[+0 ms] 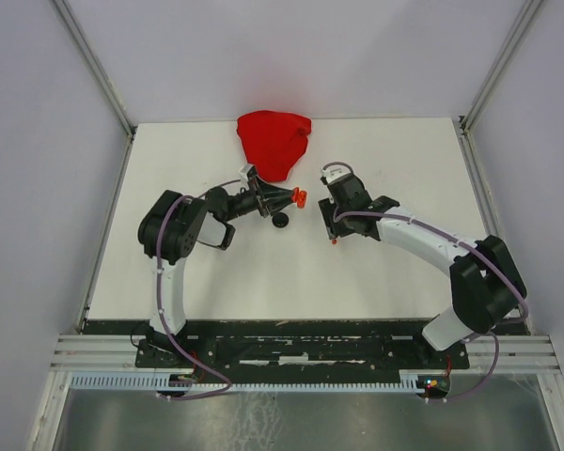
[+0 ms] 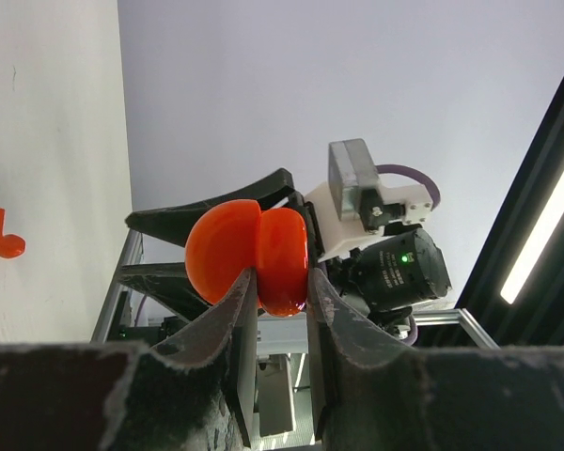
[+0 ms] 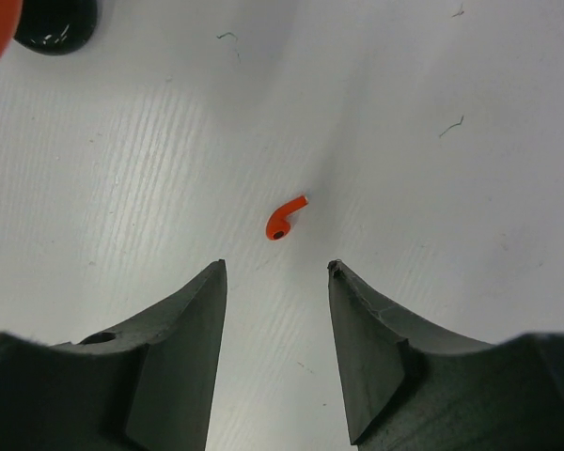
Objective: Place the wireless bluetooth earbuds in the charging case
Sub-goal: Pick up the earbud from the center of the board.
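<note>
My left gripper (image 1: 289, 197) is shut on a round orange-red charging case (image 2: 254, 256), which is hinged open, and holds it above the table; it also shows in the top view (image 1: 300, 197). My right gripper (image 3: 277, 268) is open and points down at the table. One red earbud (image 3: 285, 219) lies on the white table just beyond its fingertips, untouched. The same earbud shows in the left wrist view (image 2: 5, 240) and in the top view (image 1: 334, 241). The right gripper (image 1: 331, 229) hovers just right of the held case. No other earbuds are in view.
A round black case (image 1: 281, 221) lies on the table below the left gripper and shows in the right wrist view (image 3: 56, 23). A red cloth (image 1: 274, 141) lies at the back edge. White walls enclose the table (image 1: 404, 169).
</note>
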Robot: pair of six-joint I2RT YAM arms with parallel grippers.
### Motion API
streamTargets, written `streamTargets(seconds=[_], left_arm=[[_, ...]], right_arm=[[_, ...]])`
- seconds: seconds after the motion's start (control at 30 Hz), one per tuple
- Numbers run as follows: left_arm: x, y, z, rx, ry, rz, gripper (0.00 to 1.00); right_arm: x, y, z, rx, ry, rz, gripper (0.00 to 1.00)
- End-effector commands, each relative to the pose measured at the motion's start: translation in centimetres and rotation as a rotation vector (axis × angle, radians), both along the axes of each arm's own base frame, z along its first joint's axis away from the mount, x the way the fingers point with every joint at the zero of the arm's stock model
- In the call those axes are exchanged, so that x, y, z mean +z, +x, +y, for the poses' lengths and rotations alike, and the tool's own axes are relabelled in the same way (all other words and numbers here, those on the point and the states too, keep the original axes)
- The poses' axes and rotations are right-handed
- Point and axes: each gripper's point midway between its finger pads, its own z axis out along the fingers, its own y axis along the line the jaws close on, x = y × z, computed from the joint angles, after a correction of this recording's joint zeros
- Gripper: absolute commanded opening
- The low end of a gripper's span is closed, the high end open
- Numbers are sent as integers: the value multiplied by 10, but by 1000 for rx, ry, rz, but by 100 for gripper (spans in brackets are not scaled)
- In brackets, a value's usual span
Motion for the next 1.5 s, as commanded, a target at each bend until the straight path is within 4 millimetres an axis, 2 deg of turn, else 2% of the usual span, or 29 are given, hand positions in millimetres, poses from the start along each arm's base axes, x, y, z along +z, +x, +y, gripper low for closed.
streamTargets(seconds=[0.0,0.33,0.73,1.2,1.47], left_arm=[[51,-15,10,22,-78,-257,3],[55,-13,15,28,-79,-262,3],[53,-12,17,30,-75,-260,3],[48,-11,18,34,-69,-250,3],[48,-11,21,40,-68,-250,3]], right_arm=[[-12,-1,11,5,38,50,56],[-41,-8,22,19,59,144,57],[-62,-18,23,15,67,196,58],[-75,-20,26,14,88,212,70],[-81,-17,30,11,100,219,72]])
